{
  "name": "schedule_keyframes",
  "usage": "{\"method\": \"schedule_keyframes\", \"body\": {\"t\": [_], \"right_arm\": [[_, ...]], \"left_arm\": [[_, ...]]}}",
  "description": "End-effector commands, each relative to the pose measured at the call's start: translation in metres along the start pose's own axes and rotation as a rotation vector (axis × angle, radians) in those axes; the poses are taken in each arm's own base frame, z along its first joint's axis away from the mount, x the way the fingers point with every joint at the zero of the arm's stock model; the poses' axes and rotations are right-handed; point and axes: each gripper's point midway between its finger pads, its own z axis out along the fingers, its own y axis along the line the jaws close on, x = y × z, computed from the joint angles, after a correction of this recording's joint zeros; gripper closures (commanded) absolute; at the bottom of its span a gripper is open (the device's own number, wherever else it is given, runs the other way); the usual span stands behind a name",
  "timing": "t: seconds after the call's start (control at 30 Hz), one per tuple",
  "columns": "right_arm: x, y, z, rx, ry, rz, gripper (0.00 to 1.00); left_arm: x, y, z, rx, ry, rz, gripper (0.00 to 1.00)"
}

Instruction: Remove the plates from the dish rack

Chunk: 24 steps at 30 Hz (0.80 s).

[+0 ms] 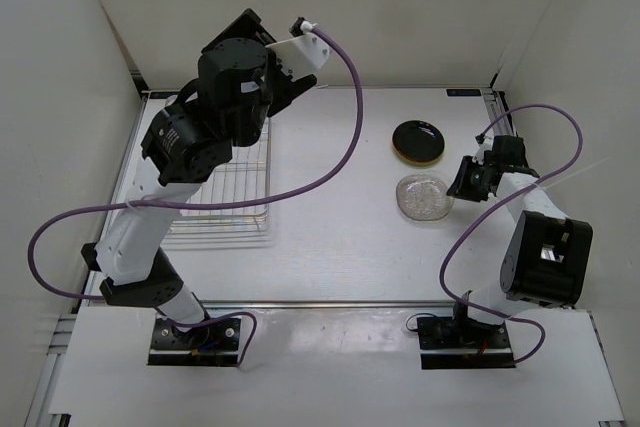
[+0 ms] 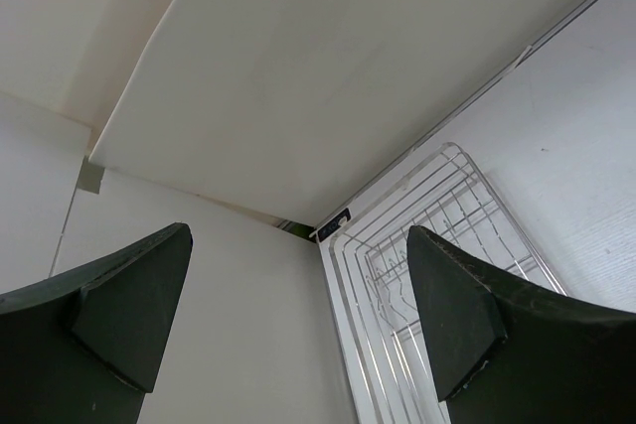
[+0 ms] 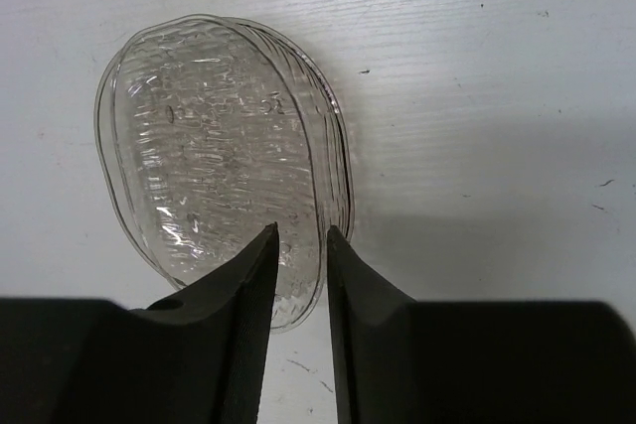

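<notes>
The clear translucent plate (image 1: pixel 424 196) lies on the white table right of centre. My right gripper (image 1: pixel 465 179) is at its right edge; in the right wrist view the gripper (image 3: pixel 301 232) is slightly open at the rim of the clear plate (image 3: pixel 209 146). The glossy black plate (image 1: pixel 419 139) sits on the orange-red plate (image 1: pixel 408 158) just behind. The dish rack (image 1: pixel 235 202) stands at the left, partly hidden under my raised left arm. My left gripper (image 1: pixel 288 85) is open and empty, high above the rack (image 2: pixel 437 215). No lime green plate shows.
White walls close the table on the left, back and right. The left wrist view (image 2: pixel 298 235) faces the back-left corner. Purple cables loop from both arms over the table. The table's front edge runs just ahead of the arm bases.
</notes>
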Motion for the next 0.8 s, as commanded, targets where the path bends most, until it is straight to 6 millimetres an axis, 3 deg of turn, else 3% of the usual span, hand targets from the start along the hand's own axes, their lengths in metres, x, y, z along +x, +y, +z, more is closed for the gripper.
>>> {"method": "schedule_keyframes", "body": {"t": [0.0,0.17,0.4,0.6,0.77], "right_arm": [[-0.002,0.002,0.000,-0.015,-0.005,-0.001,0.69],[0.000,0.005,0.000,-0.035,0.005,0.002,0.45],[0.001,0.007,-0.002,-0.042,0.016,-0.003,0.26],[-0.029,-0.009,-0.031,0.019,-0.109,-0.005,0.00],[-0.056,-0.024,-0.068,0.100,-0.171,-0.053,0.00]], "left_arm": [[-0.004,0.011,-0.008,-0.010,-0.026,-0.042,0.00],[-0.005,0.007,-0.006,0.001,-0.028,-0.054,0.00],[-0.005,0.007,-0.006,0.005,-0.023,-0.058,0.00],[0.010,0.006,0.001,0.000,0.020,-0.119,0.00],[0.037,0.002,0.007,0.015,0.079,-0.217,0.00]]}}
